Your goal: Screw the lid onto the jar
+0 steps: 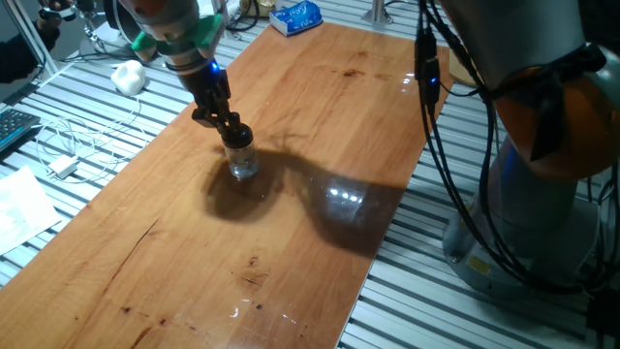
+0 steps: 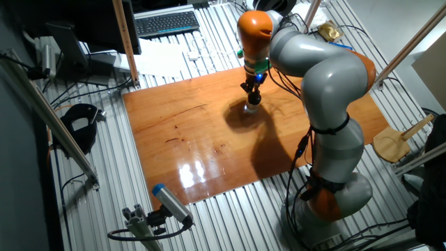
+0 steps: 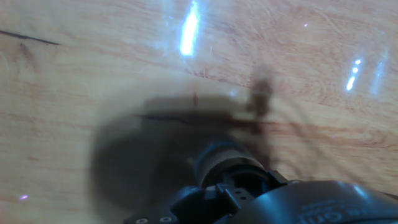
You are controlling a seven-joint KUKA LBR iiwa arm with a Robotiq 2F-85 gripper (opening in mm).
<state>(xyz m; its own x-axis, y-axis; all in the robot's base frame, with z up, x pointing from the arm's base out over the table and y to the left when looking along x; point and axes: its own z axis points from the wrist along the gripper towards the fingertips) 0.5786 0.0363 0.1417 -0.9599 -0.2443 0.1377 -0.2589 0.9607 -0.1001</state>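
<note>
The jar [image 1: 243, 164] is small clear glass and stands upright on the wooden table [image 1: 320, 145]. The black lid [image 1: 237, 136] sits on the jar's neck. My gripper [image 1: 232, 126] comes down from above, tilted, and its black fingers are closed around the lid. In the other fixed view the gripper [image 2: 252, 93] stands right over the jar [image 2: 254, 107] near the table's far edge. The hand view is blurred. It shows a dark round top with a pale rim [image 3: 227, 163] just past the hand's black housing. The fingertips are not clear there.
A blue and white packet [image 1: 295, 16] lies at the table's far end. Black cables [image 1: 431, 107] hang by the table's right edge next to the arm's base [image 1: 542, 194]. White cables and a white lump [image 1: 128, 75] lie on the slatted surface on the left.
</note>
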